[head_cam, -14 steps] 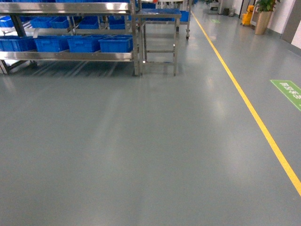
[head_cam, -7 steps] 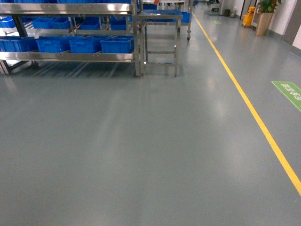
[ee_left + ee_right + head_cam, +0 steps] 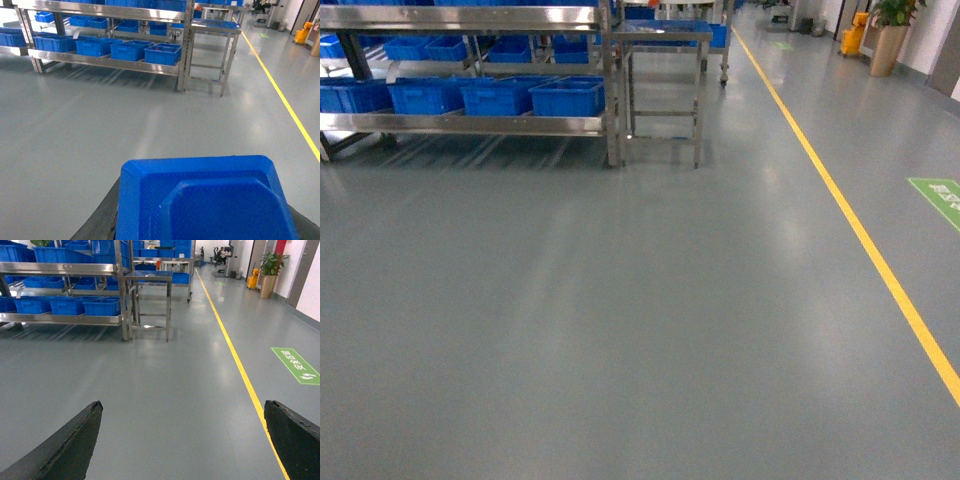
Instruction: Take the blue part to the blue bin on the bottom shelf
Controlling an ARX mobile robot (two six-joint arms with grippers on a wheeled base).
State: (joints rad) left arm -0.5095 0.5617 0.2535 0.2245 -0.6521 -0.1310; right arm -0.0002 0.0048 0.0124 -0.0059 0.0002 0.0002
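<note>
Only our left wrist view shows the blue part (image 3: 205, 200), a moulded, smooth piece clamped in the left gripper (image 3: 200, 220). Our right gripper (image 3: 185, 440) gapes wide, empty. Beyond glossy grey floor (image 3: 640, 330), blue bins (image 3: 565, 96) line the steel bottom shelf (image 3: 470, 124).

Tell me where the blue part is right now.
In the left wrist view, the blue part fills the bottom centre, carried at the left gripper, far short of the bottom shelf.
</note>
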